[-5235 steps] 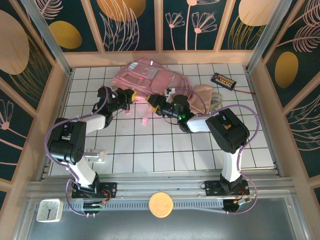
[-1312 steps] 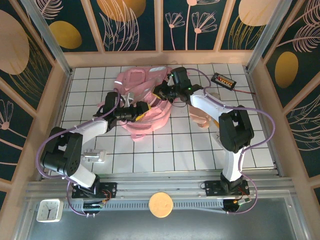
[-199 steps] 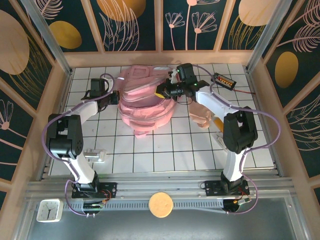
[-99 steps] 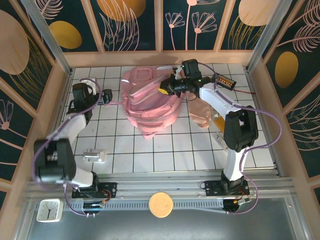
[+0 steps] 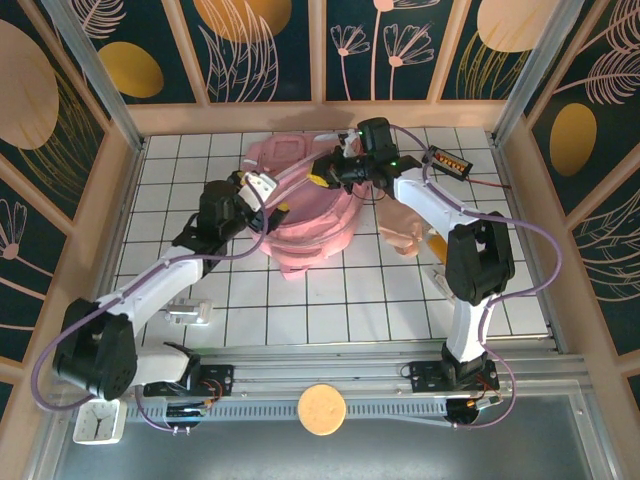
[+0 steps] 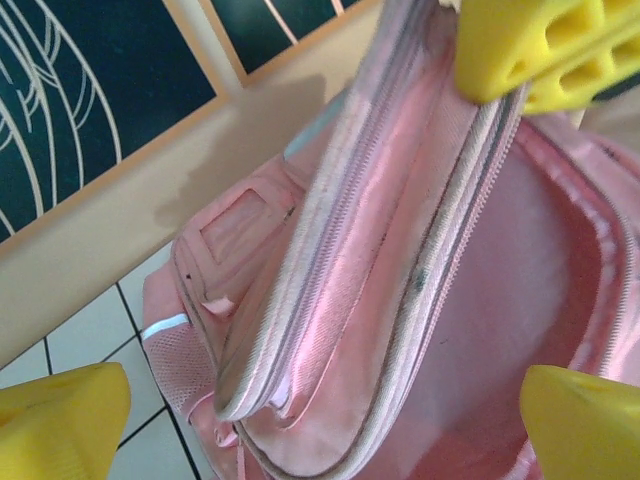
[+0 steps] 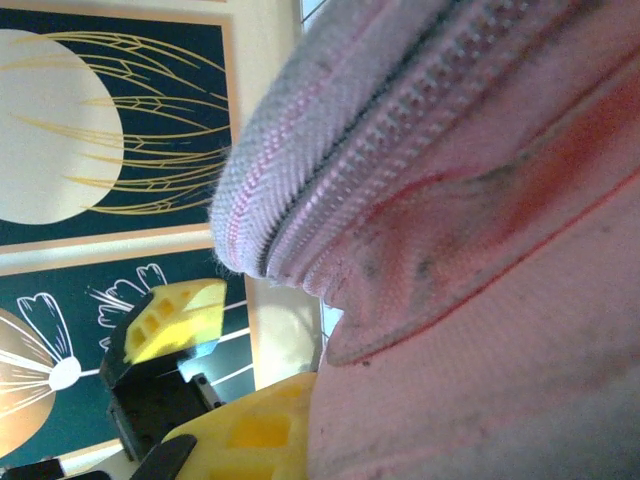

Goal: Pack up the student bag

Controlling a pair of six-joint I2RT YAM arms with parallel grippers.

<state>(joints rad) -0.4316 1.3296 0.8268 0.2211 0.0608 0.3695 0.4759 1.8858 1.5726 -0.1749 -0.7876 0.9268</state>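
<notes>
Upper ctr of top view, student bag (image 5: 310, 225), free tiles (image 5: 300, 300) below; right gripper (image 5: 322, 178) pinches its zip rim (image 6: 470, 200); left gripper (image 5: 265, 188) fingers (image 6: 60, 425) spread wide.

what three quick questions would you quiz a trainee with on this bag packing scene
1. True or false: the left tool is shut on the student bag.
2. What does the right tool grip? A) the bag's zipper edge B) a power cable C) a clock
3. Fill in: the beige pouch lies ___ the bag (inside or outside).
Key: 1 false, it is wide open in the left wrist view. 2 A. 3 outside, on the table, to the bag's right in the top view.
</notes>
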